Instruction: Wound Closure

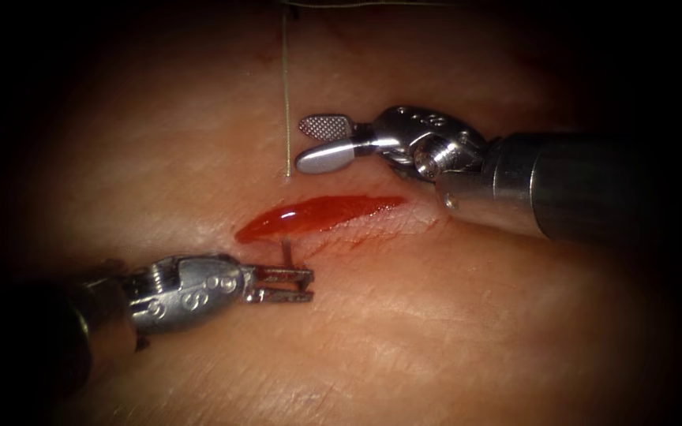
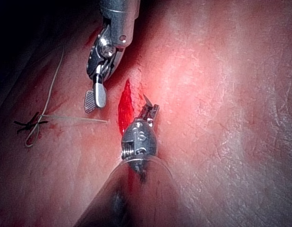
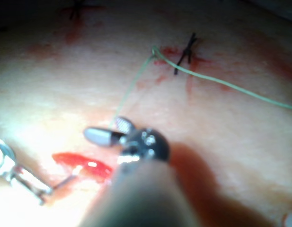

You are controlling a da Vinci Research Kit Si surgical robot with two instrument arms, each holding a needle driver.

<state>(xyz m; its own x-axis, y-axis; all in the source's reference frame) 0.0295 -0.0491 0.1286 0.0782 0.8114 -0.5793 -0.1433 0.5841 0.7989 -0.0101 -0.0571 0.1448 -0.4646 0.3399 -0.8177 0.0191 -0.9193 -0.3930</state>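
Note:
The cut [image 1: 317, 214] lies across the middle of the tissue [image 1: 451, 331], filled with red fluid. My left tool [image 1: 297, 285] comes in from the lower left, jaws shut on the needle [image 1: 286, 251]. The needle stands out of the tissue at the cut's near edge, toward its left end; most of its curve is hidden. The needle's point [image 2: 146, 99] pokes past the left tool [image 2: 150, 111]. My right tool [image 1: 317, 142] hovers just beyond the cut, jaws open and holding nothing. Pale thread [image 1: 286, 95] runs down from the top and enters the tissue above the cut.
A dark knotted stitch [image 2: 30, 124] sits on the tissue where the pale thread [image 2: 75, 118] loops. Two dark stitches [image 3: 186, 54] [image 3: 77, 9] lie farther along the tissue, with thread [image 3: 221, 85] trailing away from one of them. Red fluid stains the cut's near edge [image 1: 372, 237].

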